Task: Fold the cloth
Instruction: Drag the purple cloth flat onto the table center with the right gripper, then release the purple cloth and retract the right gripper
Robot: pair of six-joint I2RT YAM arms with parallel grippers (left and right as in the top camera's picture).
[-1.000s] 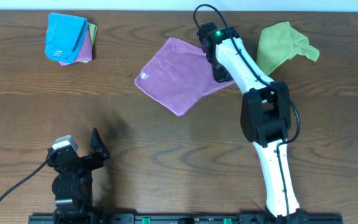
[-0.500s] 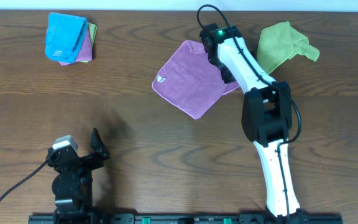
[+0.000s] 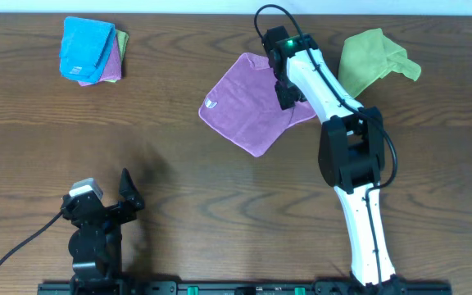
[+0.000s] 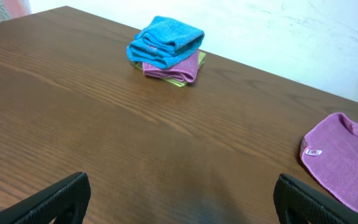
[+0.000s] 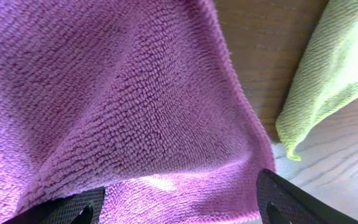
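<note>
The purple cloth (image 3: 251, 105) lies flat on the table as a diamond, its white tag (image 3: 211, 103) at the left corner. My right gripper (image 3: 288, 92) hovers over the cloth's right corner. In the right wrist view its fingers are spread wide, with a raised fold of the cloth (image 5: 123, 106) lying over the left finger's tip, so the right gripper (image 5: 179, 202) is open. My left gripper (image 4: 179, 199) stays at the near left of the table, open and empty, far from the cloth (image 4: 347, 155), whose tag (image 4: 314, 152) faces it.
A lime-green cloth (image 3: 375, 59) lies crumpled just right of the right arm, its edge (image 5: 328, 74) close to the purple corner. A stack of folded cloths (image 3: 91, 51), blue on top, sits at the far left.
The right gripper dragged the cloth a little to the right, then opened and let go of its right corner. The left arm has not moved.
</note>
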